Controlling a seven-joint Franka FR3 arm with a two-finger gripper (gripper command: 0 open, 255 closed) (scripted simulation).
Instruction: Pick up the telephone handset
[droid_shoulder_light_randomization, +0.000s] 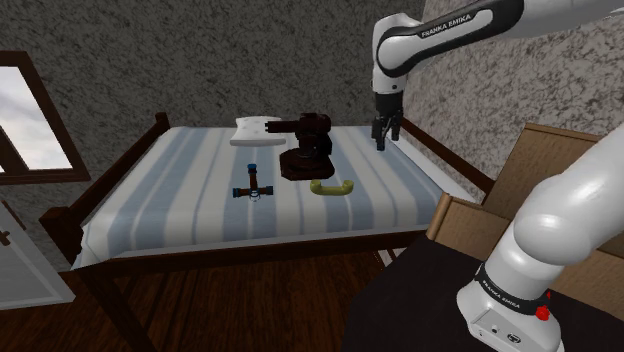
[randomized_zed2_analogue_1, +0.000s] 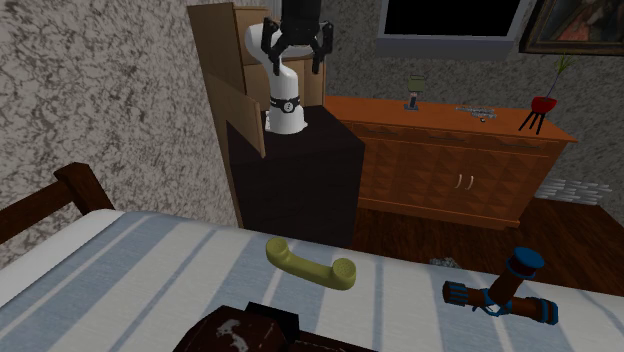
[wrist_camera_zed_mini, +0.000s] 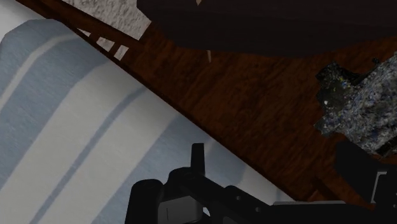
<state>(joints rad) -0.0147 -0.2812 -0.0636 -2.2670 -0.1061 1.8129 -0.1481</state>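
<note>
Striped bed (droid_shoulder_light_randomization: 190, 200) carrying a dark telephone base (droid_shoulder_light_randomization: 305, 160). The yellow handset (droid_shoulder_light_randomization: 332, 187) lies just beside the base. It is probably light, rigid and smooth; grasp its slim middle. The gripper (droid_shoulder_light_randomization: 386, 140) hangs well apart from the base, fingers spread, empty.

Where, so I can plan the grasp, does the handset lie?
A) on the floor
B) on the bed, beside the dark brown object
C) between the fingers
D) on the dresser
B: the yellow handset lies on the striped bed next to the dark brown object, well apart from the open gripper.
</note>
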